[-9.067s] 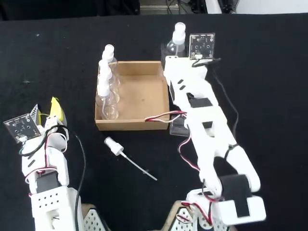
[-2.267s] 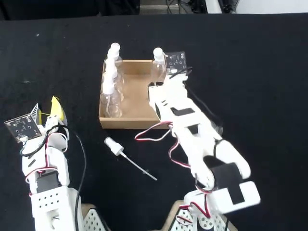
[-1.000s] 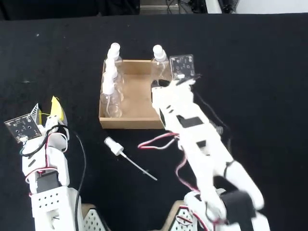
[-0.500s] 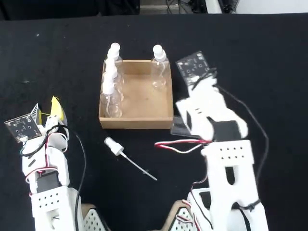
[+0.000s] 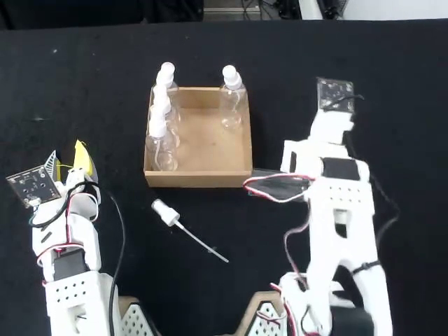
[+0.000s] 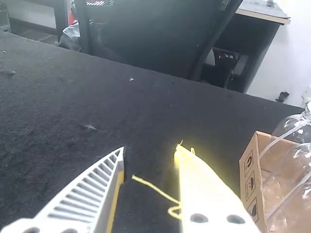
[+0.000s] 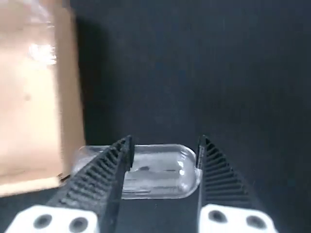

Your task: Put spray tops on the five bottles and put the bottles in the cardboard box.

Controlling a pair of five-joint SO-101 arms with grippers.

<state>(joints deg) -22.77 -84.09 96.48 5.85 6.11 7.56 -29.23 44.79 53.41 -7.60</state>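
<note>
Black surface held a cardboard box with four bottles standing inside, spray tops on, three along one wall and one in a far corner. A loose spray top lay just in front of the box. Right tool, fingers apart, framed a clear bottle lying on its side beside the box. Left tool, fingers apart, hung over bare surface

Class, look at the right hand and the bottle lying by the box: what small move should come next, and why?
Probably lower the right hand and shut it on the lying bottle. The hand is open astride that bottle, four capped bottles already stand in the box, and one top lies loose, likely meant for this bottle.
</note>
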